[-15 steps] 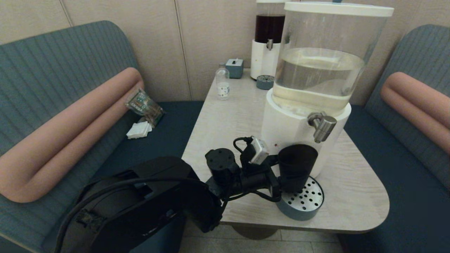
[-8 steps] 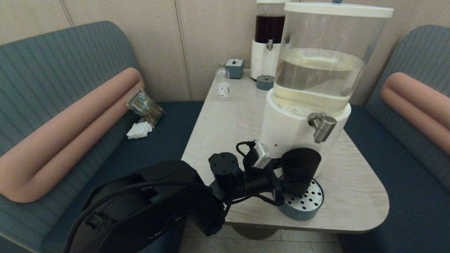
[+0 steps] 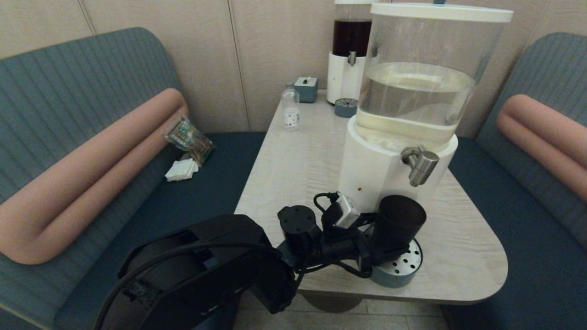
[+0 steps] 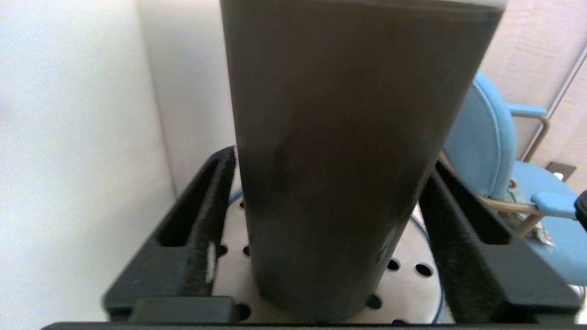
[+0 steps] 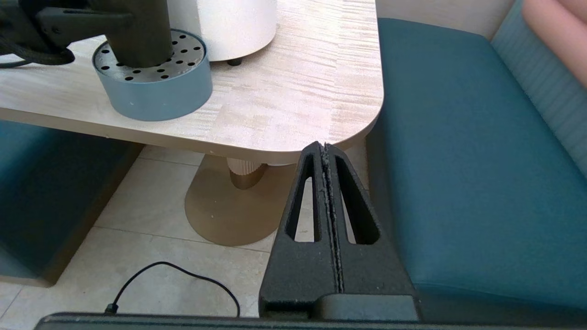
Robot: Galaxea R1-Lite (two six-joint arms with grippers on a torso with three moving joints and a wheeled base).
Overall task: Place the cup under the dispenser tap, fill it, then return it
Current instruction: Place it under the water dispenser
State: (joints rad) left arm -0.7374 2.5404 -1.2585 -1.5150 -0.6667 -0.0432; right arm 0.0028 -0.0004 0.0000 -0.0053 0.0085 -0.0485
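The robot's body is matte black throughout. The left arm (image 3: 206, 270) fills the lower left of the head view as a bulky rounded shell with a thick black cable looped over it. Near its wrist, a round black cap (image 3: 296, 216) shows small screw holes, beside a small white-and-grey camera module (image 3: 346, 211) with a curled black lead. Both grippers have wedge-shaped black fingers (image 5: 316, 220) with triangular cut-outs and rough-textured inner pads (image 4: 208, 229).

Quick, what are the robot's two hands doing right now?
Left gripper: shut on the cup, over the drip tray below the dispenser tap.
Right gripper: shut, holding nothing, parked low beside the table.
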